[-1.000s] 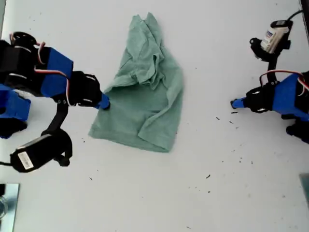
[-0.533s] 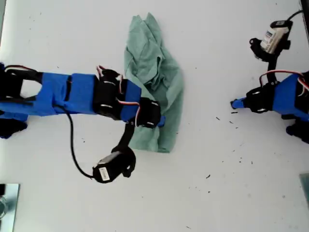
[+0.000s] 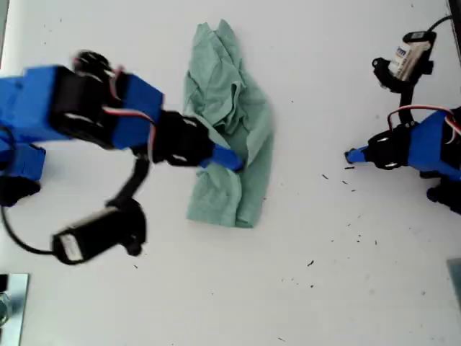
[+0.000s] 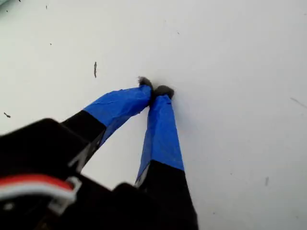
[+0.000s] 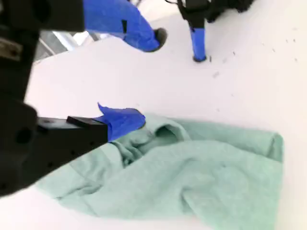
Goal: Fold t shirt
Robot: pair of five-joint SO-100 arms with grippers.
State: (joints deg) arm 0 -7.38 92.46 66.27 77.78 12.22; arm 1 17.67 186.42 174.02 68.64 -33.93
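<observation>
t shirt (image 3: 229, 130), pale green, lies bunched and partly folded on the white table (image 3: 324, 288), near the middle of the exterior view. my second gripper (image 5: 146, 79) reaches in from the exterior view's left, above the shirt's middle, jaws spread wide, one blue tip just over a fold. my first gripper (image 4: 156, 90) sits at the exterior view's right, well apart from the shirt, jaws pressed together, tips at bare table.

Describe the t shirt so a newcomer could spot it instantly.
On the white table, look between the two blue arms, toward the exterior view's left. The t shirt is the crumpled pale sage-green heap under my second claw, the only fabric there.
</observation>
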